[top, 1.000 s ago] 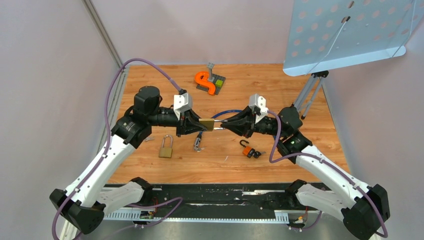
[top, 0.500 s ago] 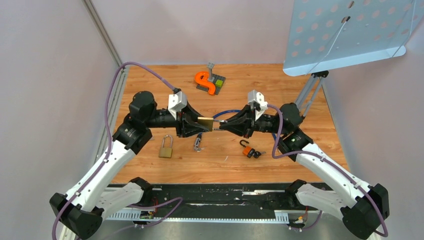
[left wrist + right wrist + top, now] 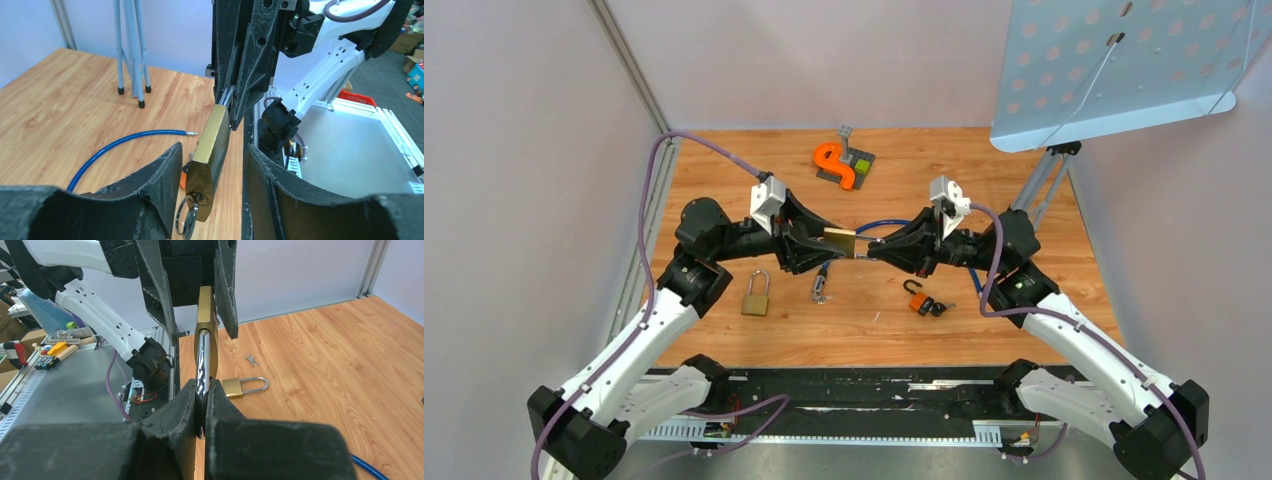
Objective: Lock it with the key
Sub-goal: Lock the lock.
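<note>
- Two sets of jaws meet in the air above the middle of the counter point(image 3: 724, 180).
- Right gripper point(image 3: 204, 385): jaws pressed together, pinching the bright steel shackle point(image 3: 202, 355).
- Left gripper point(image 3: 212, 150): jaws spread, flanking the lock body, a gap showing on each side.
- Brass padlock point(image 3: 210, 145): held off the counter between both grippers, lying level, shackle toward the right arm. Flat rectangular gold-coloured body. Key ring point(image 3: 184, 220) at the keyhole end.
- Lying on the wood: spare padlock point(image 3: 756, 294), loose keys point(image 3: 820, 290), blue cable point(image 3: 125, 145), small orange lock point(image 3: 921, 303).
</note>
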`<state>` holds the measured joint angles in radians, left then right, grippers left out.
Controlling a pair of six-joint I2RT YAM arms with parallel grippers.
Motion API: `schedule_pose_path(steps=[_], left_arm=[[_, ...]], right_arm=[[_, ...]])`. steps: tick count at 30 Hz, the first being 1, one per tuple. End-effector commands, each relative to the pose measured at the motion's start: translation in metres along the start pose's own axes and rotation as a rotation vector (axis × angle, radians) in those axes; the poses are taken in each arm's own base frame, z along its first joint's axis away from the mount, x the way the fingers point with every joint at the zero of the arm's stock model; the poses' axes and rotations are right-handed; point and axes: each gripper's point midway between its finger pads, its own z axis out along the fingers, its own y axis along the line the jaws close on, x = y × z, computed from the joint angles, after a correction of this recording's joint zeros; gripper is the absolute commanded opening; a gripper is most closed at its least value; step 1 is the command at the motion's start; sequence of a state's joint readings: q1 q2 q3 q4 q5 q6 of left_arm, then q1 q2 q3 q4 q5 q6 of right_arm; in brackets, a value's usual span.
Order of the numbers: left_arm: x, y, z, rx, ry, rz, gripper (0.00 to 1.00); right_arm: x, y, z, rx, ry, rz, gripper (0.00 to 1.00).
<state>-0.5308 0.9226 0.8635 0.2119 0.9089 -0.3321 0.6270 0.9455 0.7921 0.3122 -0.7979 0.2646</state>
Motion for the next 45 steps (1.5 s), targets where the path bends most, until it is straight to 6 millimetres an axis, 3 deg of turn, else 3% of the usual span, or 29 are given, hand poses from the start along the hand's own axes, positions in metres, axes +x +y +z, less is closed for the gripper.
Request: schedule_pose_path(steps=[1,5,15,18,23,25,26,30,35,36,39,40,42,45], left_arm=[[-0.009,-0.009,0.004,0.056,-0.052,-0.015,0.56],[-0.009,-0.015,0.006,0.109,-0.061,-0.037,0.56],[-0.007,-0.017,0.007,0.134,-0.052,-0.056,0.38],[-0.006,-0.016,0.008,0.140,-0.045,-0.064,0.39],[0.000,-0.014,0.011,0.154,-0.025,-0.087,0.48],[0.001,-0.015,0.011,0.161,-0.022,-0.087,0.41],[0.000,-0.017,0.010,0.170,-0.019,-0.077,0.30],[-0.004,-0.020,0.006,0.157,-0.003,-0.030,0.02],[-0.008,-0.020,0.006,0.147,-0.011,-0.012,0.00],[-0.009,-0.016,0.006,0.127,-0.017,-0.004,0.00],[-0.012,-0.010,0.006,0.087,-0.017,0.031,0.00],[-0.014,-0.008,0.006,0.071,-0.021,0.038,0.00],[-0.020,-0.005,0.004,0.046,-0.029,0.062,0.00],[-0.036,-0.002,0.000,-0.030,-0.060,0.081,0.00]], right_arm=[[-0.054,0.029,-0.004,-0.094,-0.149,-0.157,0.00],[-0.054,0.037,-0.006,-0.134,-0.153,-0.177,0.00],[-0.053,0.038,-0.006,-0.143,-0.158,-0.177,0.00],[-0.052,0.037,-0.004,-0.147,-0.152,-0.166,0.00],[-0.052,0.037,-0.003,-0.149,-0.155,-0.164,0.00],[-0.052,0.037,-0.004,-0.150,-0.154,-0.164,0.00],[-0.052,0.037,-0.004,-0.152,-0.152,-0.164,0.00],[-0.050,0.039,-0.003,-0.165,-0.134,-0.156,0.00],[-0.044,0.030,0.002,-0.149,-0.101,-0.116,0.01],[-0.044,0.027,0.004,-0.133,-0.093,-0.100,0.10],[-0.038,0.011,0.008,-0.071,-0.077,-0.063,0.55],[-0.035,0.008,0.009,-0.056,-0.074,-0.057,0.63],[-0.029,0.002,0.010,-0.039,-0.067,-0.056,0.69],[-0.020,-0.002,0.010,-0.035,-0.039,-0.046,0.66]])
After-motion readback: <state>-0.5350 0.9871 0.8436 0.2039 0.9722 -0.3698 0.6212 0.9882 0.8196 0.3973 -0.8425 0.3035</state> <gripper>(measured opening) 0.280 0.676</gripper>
